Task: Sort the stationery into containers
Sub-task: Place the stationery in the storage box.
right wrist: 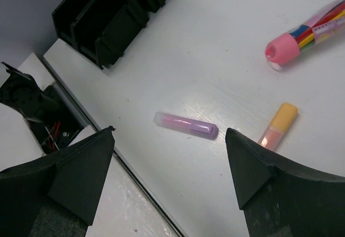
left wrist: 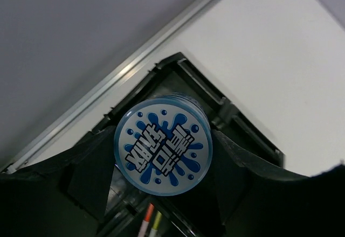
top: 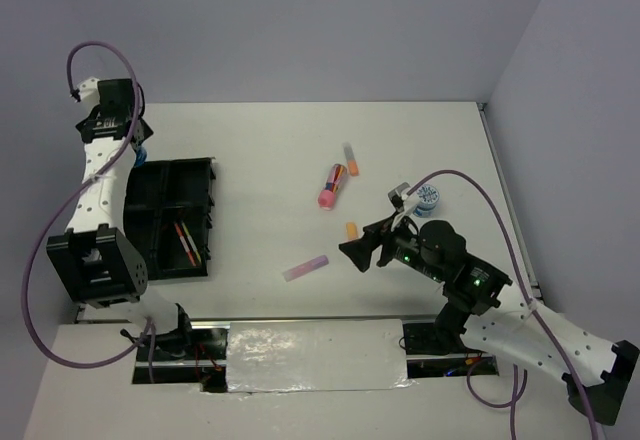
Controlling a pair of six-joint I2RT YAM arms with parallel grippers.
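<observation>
Nearest the arm bases lies the lilac stick [right wrist: 186,125], flat on the tabletop [top: 260,160] and just ahead of the right gripper [top: 352,252], whose jaws stand wide and hold nothing. It looks a light, stiff, smooth plastic tube that would roll if nudged, so a pinch across its middle, square to its length, seems safest. Just beyond is the orange stick [right wrist: 280,124], of much the same kind.

Farther out, a blue-white roll [top: 428,198] sits near the right arm's wrist, and the pink-capped highlighter [right wrist: 302,35] lies past that. It is thicker and should be easier to clamp at mid-barrel.

To the left stands the black tray [top: 170,220], with two thin pens [top: 186,243] in a near compartment.

Farthest off, the left gripper [top: 137,146] is closed on the patterned roll [left wrist: 163,145], fingers pressing opposite sides of its rim. The roll seems rigid and glossy, so it could slip. It hangs over the tray's far end, though which compartment is beneath I cannot tell.
</observation>
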